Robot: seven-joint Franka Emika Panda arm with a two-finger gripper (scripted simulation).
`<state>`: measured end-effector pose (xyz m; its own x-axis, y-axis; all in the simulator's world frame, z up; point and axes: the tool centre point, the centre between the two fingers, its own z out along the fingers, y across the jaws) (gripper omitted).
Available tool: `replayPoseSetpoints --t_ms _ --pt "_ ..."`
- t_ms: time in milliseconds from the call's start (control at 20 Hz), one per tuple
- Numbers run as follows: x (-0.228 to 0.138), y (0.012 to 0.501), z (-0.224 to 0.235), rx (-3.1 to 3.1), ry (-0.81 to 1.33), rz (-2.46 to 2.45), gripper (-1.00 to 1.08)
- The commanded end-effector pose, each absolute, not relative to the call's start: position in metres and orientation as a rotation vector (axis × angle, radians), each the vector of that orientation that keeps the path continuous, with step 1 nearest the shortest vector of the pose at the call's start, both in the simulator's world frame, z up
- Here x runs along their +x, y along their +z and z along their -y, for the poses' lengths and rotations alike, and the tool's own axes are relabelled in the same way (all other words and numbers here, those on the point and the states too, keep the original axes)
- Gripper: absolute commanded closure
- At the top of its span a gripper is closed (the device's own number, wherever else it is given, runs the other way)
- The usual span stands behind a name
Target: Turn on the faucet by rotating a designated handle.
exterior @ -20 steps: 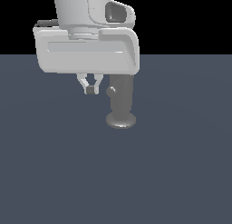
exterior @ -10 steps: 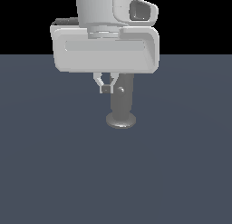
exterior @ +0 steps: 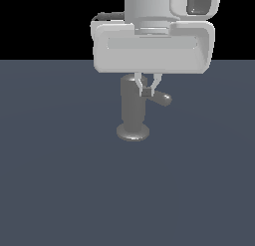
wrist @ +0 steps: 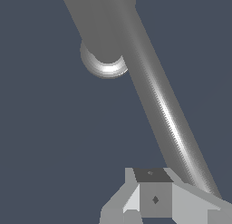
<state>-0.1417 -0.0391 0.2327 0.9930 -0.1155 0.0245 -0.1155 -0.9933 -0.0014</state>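
My gripper (exterior: 146, 91) hangs just above the centre of the exterior view, below the wide pale block of my wrist. Its two fingers slope inward and meet at a small dark pad, so they look nearly closed. I cannot tell whether anything is pinched between them. The tips sit in front of the faucet (exterior: 132, 110), which is a grey upright cylinder on a wider round base resting on the dark blue-grey floor (exterior: 60, 180). The handle (exterior: 162, 97) is a slim grey rod with a rounded end. It juts from the cylinder toward the exterior view's right, beginning just beside my fingertips, and whether I touch it is unclear.

In the wrist view the handle (wrist: 165, 114) runs as a long bright rod down to my gripper (wrist: 154, 196), passing close along one finger. The faucet (wrist: 102, 32) cylinder and the shiny rim of its rounded end fill the far end of the rod.
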Motion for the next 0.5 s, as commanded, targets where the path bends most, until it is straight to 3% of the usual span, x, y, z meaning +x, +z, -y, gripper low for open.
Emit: replayPoseSetpoints --t_ms 0,450 --pt "-0.145 0.220 0.060 -3.135 0.000 -0.203 1.08" --pt "-0.143 0.220 0.107 -3.135 0.000 -0.203 1.08"
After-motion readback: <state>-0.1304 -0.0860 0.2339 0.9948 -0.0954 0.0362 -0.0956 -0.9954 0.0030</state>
